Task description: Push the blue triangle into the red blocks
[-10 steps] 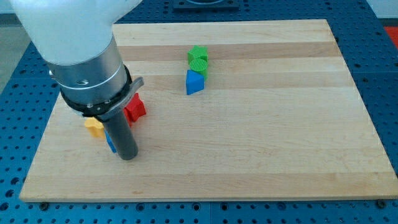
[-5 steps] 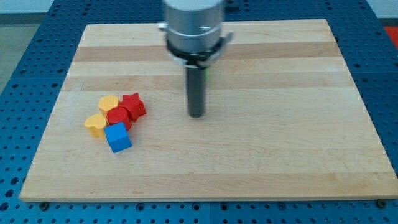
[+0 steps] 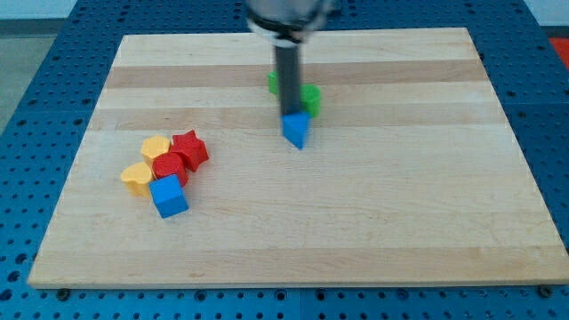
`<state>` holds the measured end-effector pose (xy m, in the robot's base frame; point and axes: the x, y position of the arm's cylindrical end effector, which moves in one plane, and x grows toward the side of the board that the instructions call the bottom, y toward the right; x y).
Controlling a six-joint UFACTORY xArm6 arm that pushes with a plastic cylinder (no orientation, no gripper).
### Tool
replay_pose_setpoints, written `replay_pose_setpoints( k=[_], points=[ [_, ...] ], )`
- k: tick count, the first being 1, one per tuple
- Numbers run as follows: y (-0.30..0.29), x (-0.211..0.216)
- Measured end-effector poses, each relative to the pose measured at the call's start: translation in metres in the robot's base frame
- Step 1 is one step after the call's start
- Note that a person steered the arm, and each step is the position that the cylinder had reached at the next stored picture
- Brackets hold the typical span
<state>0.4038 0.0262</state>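
The blue triangle (image 3: 297,130) lies near the board's middle, a little toward the view's top. My tip (image 3: 291,113) stands right at its top edge, touching or nearly so. Two red blocks sit at the view's left: a red star (image 3: 189,149) and a rounder red block (image 3: 167,167) just below-left of it. The triangle is far to the right of them. Two green blocks flank the rod: one (image 3: 274,83) on its left, one (image 3: 311,99) on its right.
Two yellow blocks (image 3: 156,147) (image 3: 137,178) and a blue cube (image 3: 169,196) crowd against the red blocks at the left. The wooden board (image 3: 400,204) lies on a blue perforated table (image 3: 27,116).
The rod went from the left cluster to the board's middle, then up behind the blue triangle. The triangle has shifted right and down, and the green blocks have come apart.
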Motion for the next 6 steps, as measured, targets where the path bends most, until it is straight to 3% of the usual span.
replay_pose_setpoints(
  k=[1,2,4,5,6],
  points=[
    [0.057,0.049],
    [0.058,0.067],
    [0.075,0.006],
    [0.046,-0.004],
    [-0.029,0.036]
  ],
)
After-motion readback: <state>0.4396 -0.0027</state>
